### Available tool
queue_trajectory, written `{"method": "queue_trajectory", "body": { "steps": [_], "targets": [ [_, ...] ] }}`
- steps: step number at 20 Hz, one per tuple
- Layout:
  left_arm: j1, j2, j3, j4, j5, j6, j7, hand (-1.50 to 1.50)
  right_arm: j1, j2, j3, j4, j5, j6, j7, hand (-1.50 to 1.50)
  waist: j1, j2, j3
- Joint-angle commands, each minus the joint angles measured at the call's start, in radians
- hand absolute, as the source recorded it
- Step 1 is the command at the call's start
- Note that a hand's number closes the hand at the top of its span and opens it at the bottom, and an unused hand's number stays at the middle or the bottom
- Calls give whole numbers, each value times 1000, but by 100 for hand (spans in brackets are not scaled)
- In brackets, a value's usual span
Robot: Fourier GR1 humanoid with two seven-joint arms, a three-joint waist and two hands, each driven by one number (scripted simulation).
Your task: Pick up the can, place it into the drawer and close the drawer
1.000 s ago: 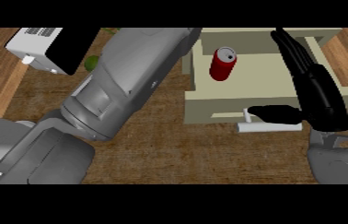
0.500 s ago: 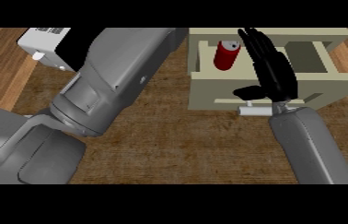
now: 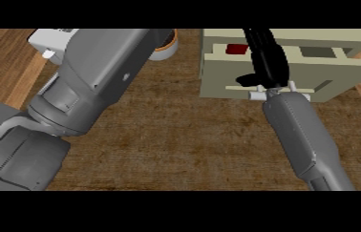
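Can point(image 3: 236, 48) is sitting inside your drawer point(image 3: 218, 73), and your right hand point(image 3: 268, 64) is lying flat just beside it, fingers straight and together.

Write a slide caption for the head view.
Right hand stretched open over the drawer, beside the red can inside it; left forearm crosses the counter.

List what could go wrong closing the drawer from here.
1. The right hand lies stretched over the drawer, fingers beside the can; pushing now might trap them or tip the can.
2. The can is half hidden, so it may stand too tall and jam.
3. The left forearm lies close to a plant pot and could knock it.
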Motion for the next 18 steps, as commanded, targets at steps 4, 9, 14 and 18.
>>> {"method": "queue_trajectory", "body": {
  "steps": [4,9,14,18],
  "targets": [
    [97,58,-20,-123,-20,-20,55,-150,-173,3,-74,266,39,-155,-17,-150,28,-1,0],
    [142,101,-25,-193,-27,-47,72,-150,-298,19,-95,414,73,-228,2,-150,51,6,0],
    [161,143,-24,-234,-32,-59,108,-150,-424,-30,-137,501,60,-216,-9,-150,56,14,0],
    [228,127,-41,-313,-37,-44,112,-150,-457,-16,-147,542,58,-246,-22,-150,74,13,0]
  ]
}}
